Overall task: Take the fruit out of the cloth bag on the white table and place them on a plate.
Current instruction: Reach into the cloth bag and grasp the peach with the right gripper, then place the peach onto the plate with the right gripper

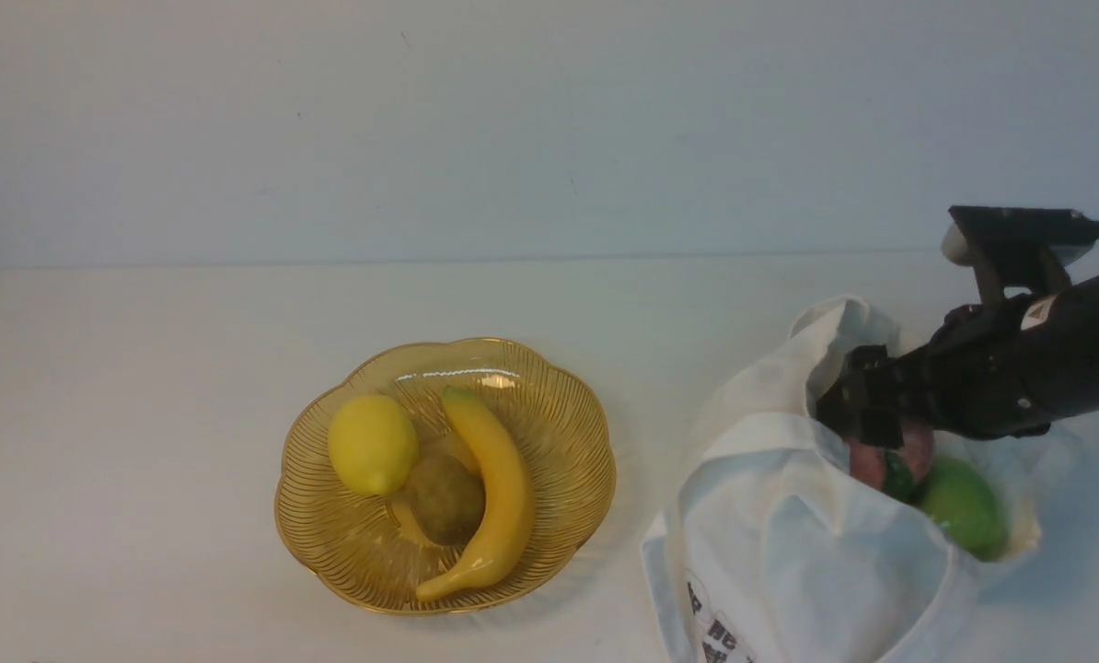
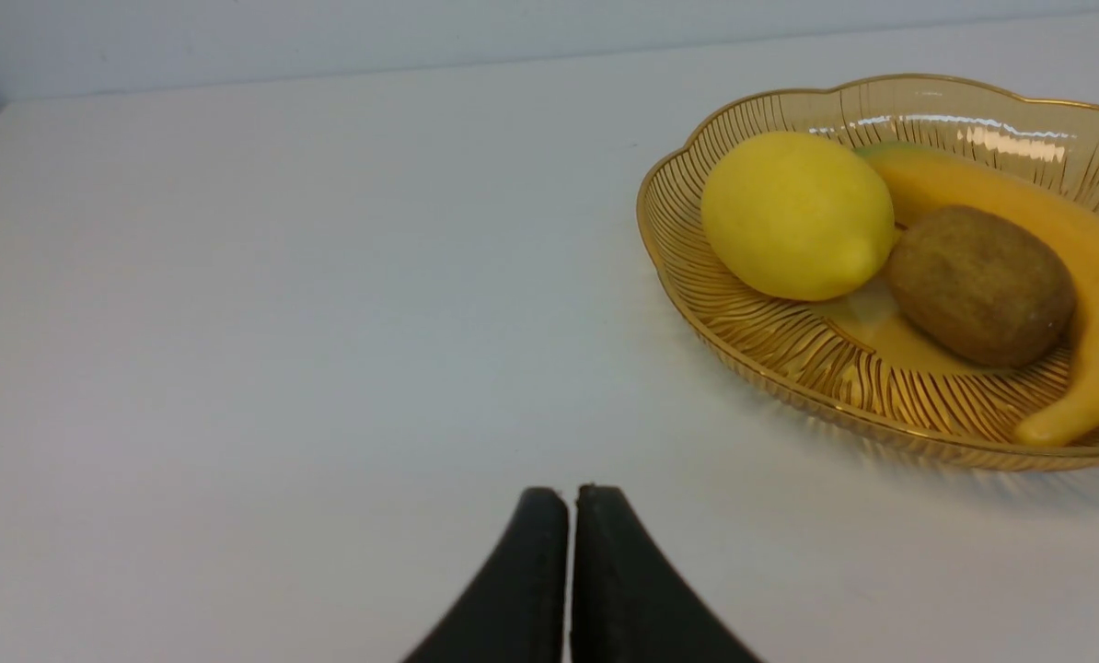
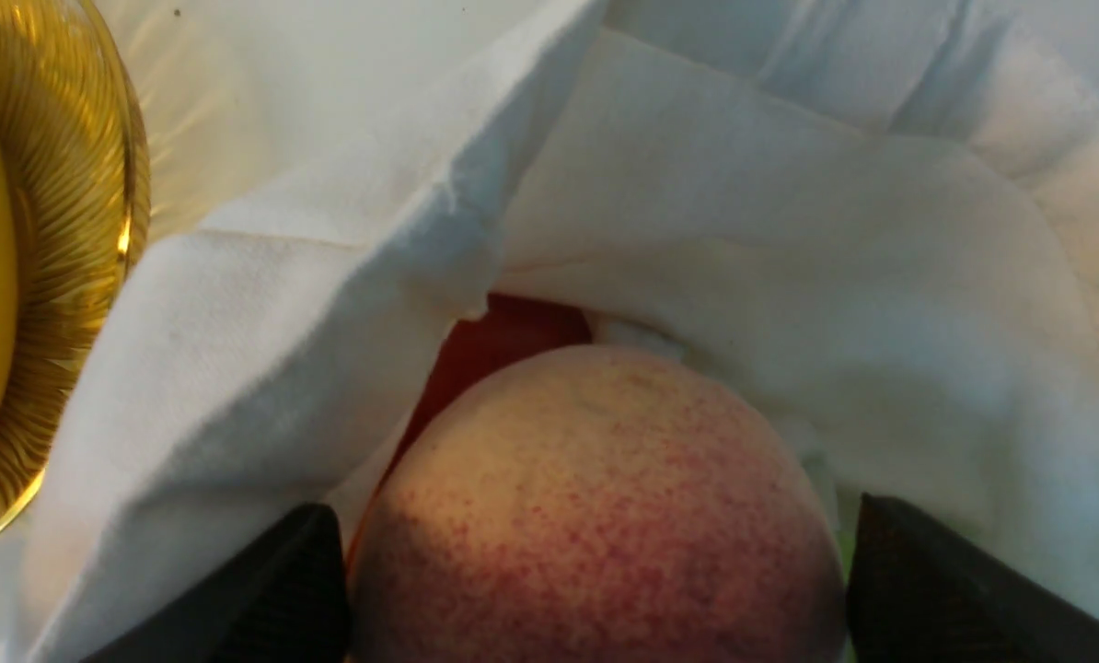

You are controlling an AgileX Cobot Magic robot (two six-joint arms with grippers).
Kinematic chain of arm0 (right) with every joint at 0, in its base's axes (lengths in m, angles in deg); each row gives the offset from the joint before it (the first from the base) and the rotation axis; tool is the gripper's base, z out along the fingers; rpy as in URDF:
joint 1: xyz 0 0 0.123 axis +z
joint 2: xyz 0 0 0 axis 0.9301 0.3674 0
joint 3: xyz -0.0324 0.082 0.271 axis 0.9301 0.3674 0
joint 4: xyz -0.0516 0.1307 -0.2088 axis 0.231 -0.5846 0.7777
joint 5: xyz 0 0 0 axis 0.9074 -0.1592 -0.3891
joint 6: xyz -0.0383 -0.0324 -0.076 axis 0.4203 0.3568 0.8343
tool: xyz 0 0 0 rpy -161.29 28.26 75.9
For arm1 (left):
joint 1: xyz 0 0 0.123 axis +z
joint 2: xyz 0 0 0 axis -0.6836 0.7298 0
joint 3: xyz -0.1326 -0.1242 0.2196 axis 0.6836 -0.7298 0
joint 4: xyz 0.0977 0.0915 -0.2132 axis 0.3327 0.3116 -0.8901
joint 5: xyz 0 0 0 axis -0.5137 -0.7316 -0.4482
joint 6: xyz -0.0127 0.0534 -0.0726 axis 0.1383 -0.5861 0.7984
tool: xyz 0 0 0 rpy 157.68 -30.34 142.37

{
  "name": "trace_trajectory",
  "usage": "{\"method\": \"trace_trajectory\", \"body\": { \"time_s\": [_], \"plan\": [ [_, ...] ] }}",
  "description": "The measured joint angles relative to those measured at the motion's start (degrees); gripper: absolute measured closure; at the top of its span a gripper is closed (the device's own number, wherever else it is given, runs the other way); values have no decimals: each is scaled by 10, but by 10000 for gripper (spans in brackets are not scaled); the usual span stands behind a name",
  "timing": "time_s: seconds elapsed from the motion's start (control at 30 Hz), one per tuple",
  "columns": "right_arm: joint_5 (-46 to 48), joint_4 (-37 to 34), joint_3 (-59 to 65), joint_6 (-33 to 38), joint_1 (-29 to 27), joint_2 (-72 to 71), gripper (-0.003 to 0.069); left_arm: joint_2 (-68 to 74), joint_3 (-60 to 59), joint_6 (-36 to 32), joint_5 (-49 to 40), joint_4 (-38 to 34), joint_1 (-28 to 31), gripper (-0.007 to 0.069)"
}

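The white cloth bag [image 1: 789, 543] lies on the white table [image 1: 144, 414] at the right, its mouth open. My right gripper [image 1: 881, 440] reaches into the mouth. In the right wrist view its two black fingers [image 3: 283, 589] are open on both sides of the pink-red peach [image 3: 595, 516], which also shows in the front view [image 1: 919, 446]. The green apple [image 1: 962, 506] lies in the bag beside the peach. The amber plate [image 1: 356, 552] stands left of the bag. My left gripper [image 2: 570, 493] is shut and empty, low over bare table beside the plate [image 2: 789, 368]; the front view does not show it.
The plate holds a lemon [image 1: 373, 445], a kiwi [image 1: 442, 497] and a banana [image 1: 494, 488]. A red patch [image 3: 503, 341] shows deeper in the bag behind the peach. Bag cloth [image 3: 264, 350] folds close around my right fingers. The plate rim [image 3: 80, 184] is near the bag.
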Motion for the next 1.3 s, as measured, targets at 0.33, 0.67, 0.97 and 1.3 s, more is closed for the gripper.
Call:
{"method": "trace_trajectory", "body": {
  "time_s": [0.33,0.67,0.97,1.3],
  "plan": [
    [-5,-25,-4,0,0,17,73,0,0,0,0,0,0,632],
    [4,6,-5,-13,0,-5,72,0,0,0,0,0,0,632],
    [104,155,-66,-103,0,-103,72,0,0,0,0,0,0,632],
    [167,72,-177,-94,33,-162,72,0,0,0,0,0,0,632]
  ]
}}
